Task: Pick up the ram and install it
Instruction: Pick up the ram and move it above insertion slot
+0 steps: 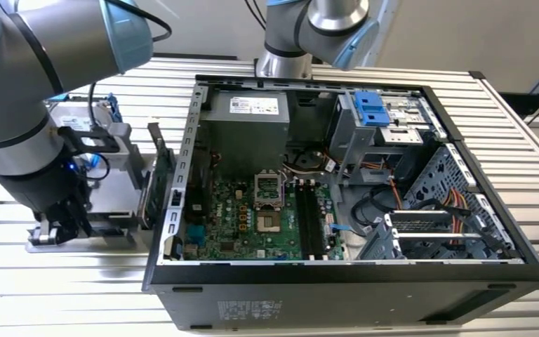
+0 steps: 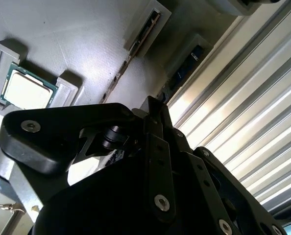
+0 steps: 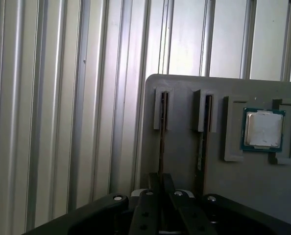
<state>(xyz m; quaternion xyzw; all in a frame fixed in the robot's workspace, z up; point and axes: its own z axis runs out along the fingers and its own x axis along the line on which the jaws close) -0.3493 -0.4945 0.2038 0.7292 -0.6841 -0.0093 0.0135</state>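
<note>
Hovering just over grey tray [image 3: 184, 161], gripper [image 3: 160, 182] lines up w/ ram [image 3: 161, 139], which stands on edge in a tray slot. Gripper open or closed: closed. Judged light, stiff, thin, chips fragile; grip long top edge, mid-length. Beyond: 2nd stick [image 3: 203, 137], then CPU [image 3: 263, 128].
</note>
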